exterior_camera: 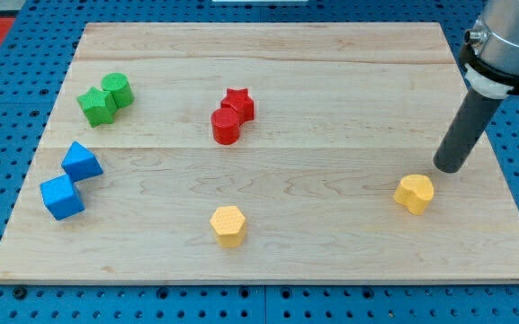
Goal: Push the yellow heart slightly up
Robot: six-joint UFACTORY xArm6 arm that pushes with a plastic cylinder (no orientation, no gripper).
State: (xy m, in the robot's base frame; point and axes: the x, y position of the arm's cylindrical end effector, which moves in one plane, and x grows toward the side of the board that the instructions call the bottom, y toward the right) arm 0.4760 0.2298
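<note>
The yellow heart [415,193] lies near the view's lower right of the wooden board [331,63]. My tip [449,167] rests on the board just up and to the right of the heart, a small gap apart from it. The dark rod rises from the tip toward the view's top right corner.
A yellow hexagon [228,225] sits at the bottom centre. A red star [238,103] and red cylinder [226,126] touch near the centre top. A green star [96,106] and green cylinder [118,89] sit upper left. Two blue blocks [81,161] [62,197] sit at the left.
</note>
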